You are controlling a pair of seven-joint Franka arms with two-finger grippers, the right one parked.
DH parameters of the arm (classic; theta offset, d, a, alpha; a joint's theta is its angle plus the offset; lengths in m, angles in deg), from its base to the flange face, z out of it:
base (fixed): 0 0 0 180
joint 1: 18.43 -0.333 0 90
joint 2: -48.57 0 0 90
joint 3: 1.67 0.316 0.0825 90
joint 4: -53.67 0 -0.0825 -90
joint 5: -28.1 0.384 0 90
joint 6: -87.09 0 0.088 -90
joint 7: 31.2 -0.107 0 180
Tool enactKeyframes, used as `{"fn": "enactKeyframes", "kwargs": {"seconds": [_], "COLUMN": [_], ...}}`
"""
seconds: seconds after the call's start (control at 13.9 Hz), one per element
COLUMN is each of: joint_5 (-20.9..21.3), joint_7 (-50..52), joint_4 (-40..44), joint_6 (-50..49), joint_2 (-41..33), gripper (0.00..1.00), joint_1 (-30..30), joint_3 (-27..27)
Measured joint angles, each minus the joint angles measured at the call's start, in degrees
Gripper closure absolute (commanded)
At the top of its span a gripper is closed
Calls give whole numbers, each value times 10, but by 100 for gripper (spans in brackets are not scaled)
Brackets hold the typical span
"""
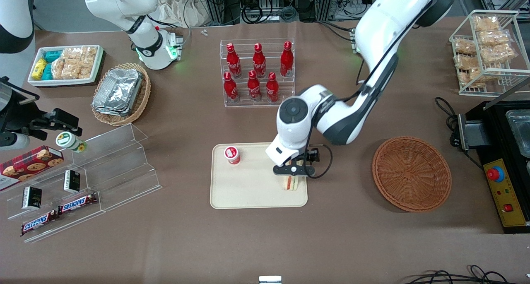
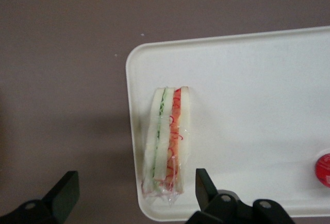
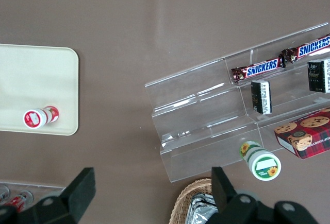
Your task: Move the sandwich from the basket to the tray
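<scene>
**Sandwich on the tray, end effector open above it**

The small triangular sandwich (image 1: 290,183) of pale bread, with red-orange and green filling showing along its edge and a clear wrap around it, stands on its side on the large cream-beige rectangular plastic tray (image 1: 248,193), close to the tray's rim at the working arm's end. In the wrist view the sandwich (image 2: 167,141) sits just inside a rounded corner of the tray (image 2: 247,90).

The end effector (image 1: 292,170) hovers directly over the sandwich, its black fingers (image 2: 203,185) spread wide, one to each side of the wedge and not touching it.

A small red-and-white capped cup (image 1: 232,155) stands on the same tray, toward the parked arm's end. The round reddish-brown woven wicker basket (image 1: 411,173) sits on the brown desk (image 1: 265,242) at centre right of the front frame, well apart from the tray.
</scene>
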Motion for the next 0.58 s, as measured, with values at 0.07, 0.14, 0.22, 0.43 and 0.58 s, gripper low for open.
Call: {"fn": "enactKeyframes", "kwargs": {"seconds": [0.07, 0.14, 0.22, 0.43, 0.58], "joint_5": [-18, -40, -67, -148, -165], "joint_7": [-4, -18, -44, -172, -219], "joint_4": [2, 3, 3, 2, 1], "joint_6": [-12, -29, -53, -148, -214], "joint_2": [-34, -67, -98, -169, -201], "gripper": [0, 0, 0, 0, 0], "joint_1": [-8, -21, -40, -115, -153], "joint_3": [0, 1, 1, 3, 3]}}
